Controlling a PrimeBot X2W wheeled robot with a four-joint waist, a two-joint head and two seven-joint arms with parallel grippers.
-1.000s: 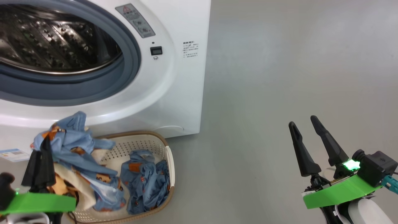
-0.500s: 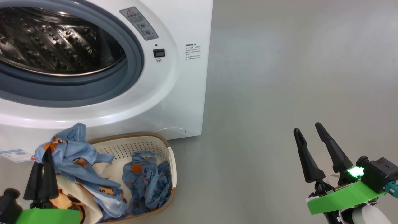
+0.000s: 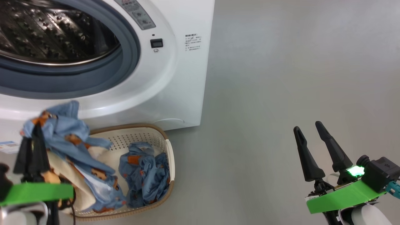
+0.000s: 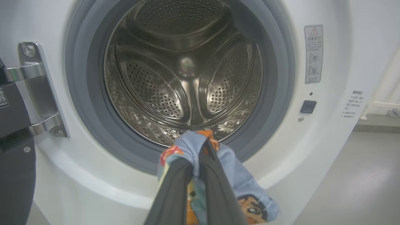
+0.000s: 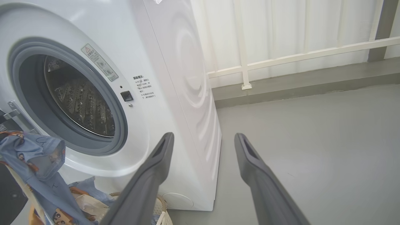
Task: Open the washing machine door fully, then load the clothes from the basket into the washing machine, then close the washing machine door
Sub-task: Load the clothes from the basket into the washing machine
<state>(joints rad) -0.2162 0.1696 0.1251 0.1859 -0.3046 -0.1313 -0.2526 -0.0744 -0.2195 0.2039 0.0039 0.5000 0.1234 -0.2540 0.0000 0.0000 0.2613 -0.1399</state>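
The white washing machine (image 3: 178,78) stands open, its steel drum (image 4: 187,75) bare. The black washing machine door (image 4: 12,175) hangs swung aside on its hinge at the left edge of the left wrist view. My left gripper (image 3: 32,134) is shut on a light blue garment of the clothes (image 3: 65,134), held above the basket's left end and below the drum opening. The garment's tail drapes down into the cream basket (image 3: 137,139). A second bundle of blue clothes (image 3: 143,175) lies in the basket. My right gripper (image 3: 307,128) is open over bare floor, far to the right.
Grey floor (image 3: 281,78) stretches right of the machine. A white railing and curtain (image 5: 281,56) run along the wall behind it. A small blue label (image 3: 7,146) sits low on the machine's front, left of the basket.
The head camera has shifted. Relative to the basket, my left gripper and its garment now sit a little higher and further left than half a second ago. The right gripper holds its pose.
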